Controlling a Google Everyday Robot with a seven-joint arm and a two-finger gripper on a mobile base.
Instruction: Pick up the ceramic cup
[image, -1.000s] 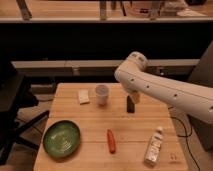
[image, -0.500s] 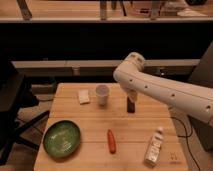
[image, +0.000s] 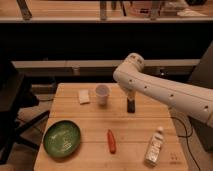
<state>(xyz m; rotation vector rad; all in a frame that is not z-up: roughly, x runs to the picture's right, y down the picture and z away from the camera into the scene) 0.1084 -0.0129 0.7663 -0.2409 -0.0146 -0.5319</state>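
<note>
Desk (image: 90, 120), left to right: green bowl (image: 62, 139) at the near-left. White sponge (image: 84, 96) on the far side, just left of the ceramic cup (image: 102, 94). Cup is upright, mouth up. It's close to the sponge, can't tell if they touch. Orange-red carrot-like item (image: 111, 141) near-centre, well apart from the cup. Claw (image: 130, 105) points down just right of the cup, tips well above the desk top, spread wide, holding nothing. Clear bottle (image: 154, 146) near-right, out of the way.

My read: approach phase, grasp not yet made.

To do it well:
- Keep the claw above the rim and shift left until the 2 fingers straddle the cup, wrist vertical.
- Come in from above so the sponge isn't shoved.
- Cup looks tapered and probably slick, so close squarely low on the body, then lift straight up.

Risk: 1 finger clips the rim and tips the cup toward the sponge.
</note>
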